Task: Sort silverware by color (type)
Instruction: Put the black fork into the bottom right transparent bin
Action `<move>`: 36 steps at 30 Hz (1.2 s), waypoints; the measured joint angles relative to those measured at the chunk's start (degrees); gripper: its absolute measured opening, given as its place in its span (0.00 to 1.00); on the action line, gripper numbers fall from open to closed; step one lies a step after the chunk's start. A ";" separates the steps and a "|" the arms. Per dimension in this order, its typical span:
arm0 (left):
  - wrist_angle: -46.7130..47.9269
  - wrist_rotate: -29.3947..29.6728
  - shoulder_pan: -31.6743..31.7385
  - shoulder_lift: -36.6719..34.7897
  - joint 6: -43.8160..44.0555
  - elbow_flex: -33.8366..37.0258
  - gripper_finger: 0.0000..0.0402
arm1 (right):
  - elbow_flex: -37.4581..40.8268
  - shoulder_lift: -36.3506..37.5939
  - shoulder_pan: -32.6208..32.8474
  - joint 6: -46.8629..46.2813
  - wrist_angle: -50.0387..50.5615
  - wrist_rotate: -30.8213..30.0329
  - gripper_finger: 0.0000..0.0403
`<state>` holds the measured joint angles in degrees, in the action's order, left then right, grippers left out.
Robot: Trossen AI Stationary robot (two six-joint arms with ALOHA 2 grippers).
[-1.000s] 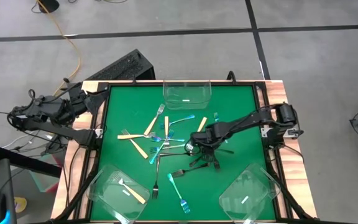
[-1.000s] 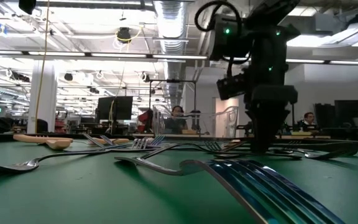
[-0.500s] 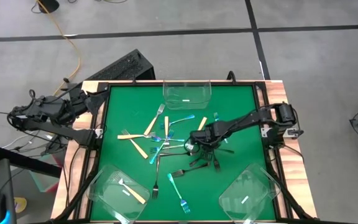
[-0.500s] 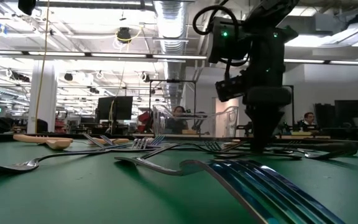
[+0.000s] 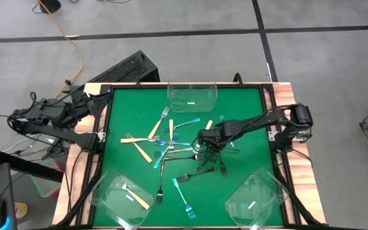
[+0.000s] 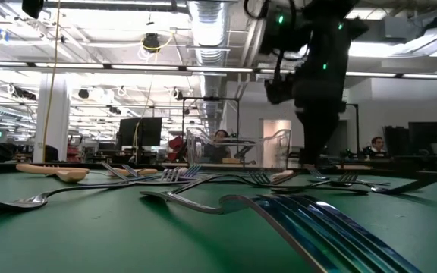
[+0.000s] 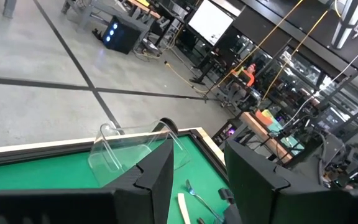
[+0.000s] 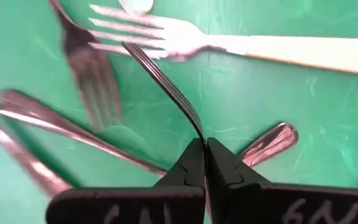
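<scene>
Right pincer [image 8: 205,149] has now closed on dark fork [image 8: 166,87], lifting.

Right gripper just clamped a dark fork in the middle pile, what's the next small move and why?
Probably a short straight lift. The right gripper has its jaws shut on the dark fork, whose tines hang over a cream-handled fork with other dark forks close by. Rising clear first should avoid dragging them, before carrying it toward a clear tub.

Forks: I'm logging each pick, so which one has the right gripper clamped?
A dark grey metal fork, pinched by the right gripper; the cream-handled fork beyond lies free.
</scene>
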<state>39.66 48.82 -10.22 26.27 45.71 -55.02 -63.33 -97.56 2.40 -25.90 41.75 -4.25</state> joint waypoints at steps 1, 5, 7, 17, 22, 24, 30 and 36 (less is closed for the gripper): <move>0.00 0.00 0.00 0.01 0.00 0.00 0.32 | 0.00 1.13 -0.13 -0.42 0.20 0.01 0.03; 0.00 -0.01 0.01 0.02 0.00 0.00 0.32 | -0.02 6.70 -0.36 -1.98 0.68 -0.12 0.02; 0.00 -0.02 0.00 0.02 0.10 0.00 0.32 | -0.02 9.73 -0.36 -3.46 0.89 -0.22 0.02; 0.00 -0.02 0.00 0.02 0.50 0.00 0.32 | -0.04 27.38 4.51 -5.56 -1.55 5.68 0.02; 0.00 -0.07 0.00 0.02 0.55 0.00 0.32 | -0.13 34.86 10.82 -9.53 -3.48 8.72 0.02; 0.00 -0.34 0.01 0.01 0.57 0.00 0.32 | -0.13 37.03 14.57 -12.06 -4.41 8.72 0.02; 1.66 -0.62 0.01 0.01 0.68 0.00 0.32 | -0.13 38.67 27.21 -23.78 -4.71 4.11 0.02; 4.11 -1.09 0.00 0.02 1.60 0.00 0.32 | -0.13 35.11 40.40 -32.49 -1.11 -4.81 0.02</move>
<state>43.77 47.72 -10.22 26.28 47.31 -55.02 -63.46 -62.45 42.80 -58.39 40.64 -9.07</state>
